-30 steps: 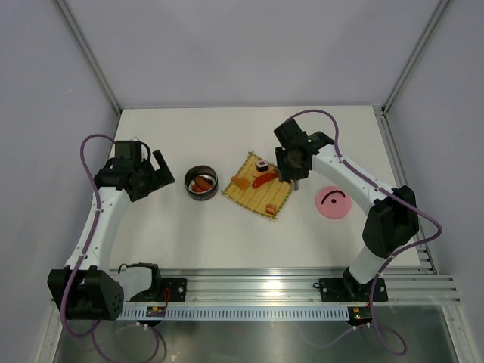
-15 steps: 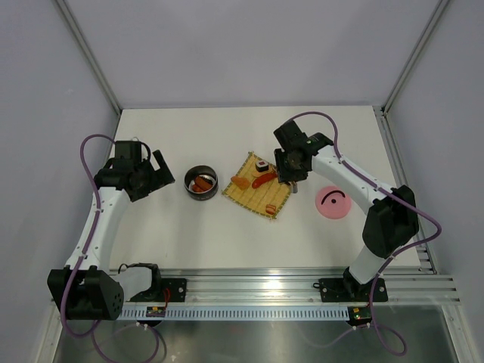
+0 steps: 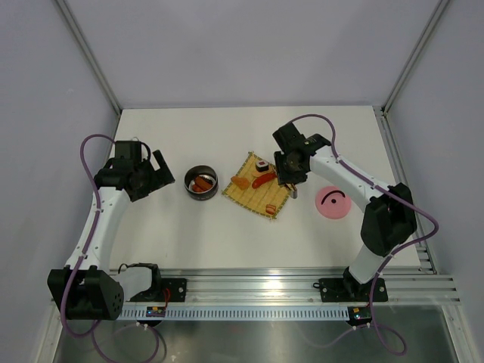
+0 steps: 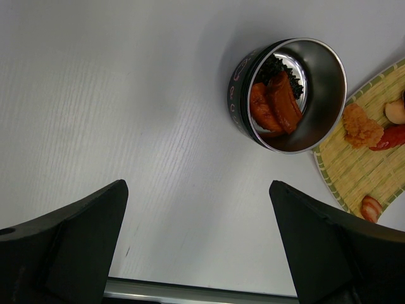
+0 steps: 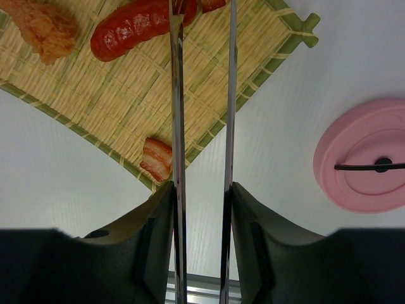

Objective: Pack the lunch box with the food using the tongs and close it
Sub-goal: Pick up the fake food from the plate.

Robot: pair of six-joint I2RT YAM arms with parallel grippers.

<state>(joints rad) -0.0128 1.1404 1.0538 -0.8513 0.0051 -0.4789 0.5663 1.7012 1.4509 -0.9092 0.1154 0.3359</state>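
The lunch box (image 4: 240, 95), a round metal tin, sits open on the white table (image 4: 126, 95) ahead of the left gripper (image 4: 197, 187), beyond its right-hand finger; that gripper's two fingers (image 4: 76, 240) stand spread wide and hold nothing. Pale markings run along the tin's dark wall, too small to read. Inside lie two red-orange sausages (image 4: 278, 104) and one dark piece (image 4: 281, 66). The right gripper (image 5: 201, 190) pinches the tongs (image 5: 178, 126), whose two thin silver arms run straight out from between its fingertips, close but apart, to end over the bamboo mat (image 5: 82, 95). The pieces on that mat include one long red sausage (image 5: 136, 28) at the tong tips, one orange chunk (image 5: 41, 25) left of it, one small striped piece (image 5: 156, 158) just left of the fingers near the mat's edge, and one sushi roll (image 3: 262, 165) at the far corner. One pink lid (image 5: 364, 155), with a black mark on top, lies flat to the right of the fingers, apart from the mat.
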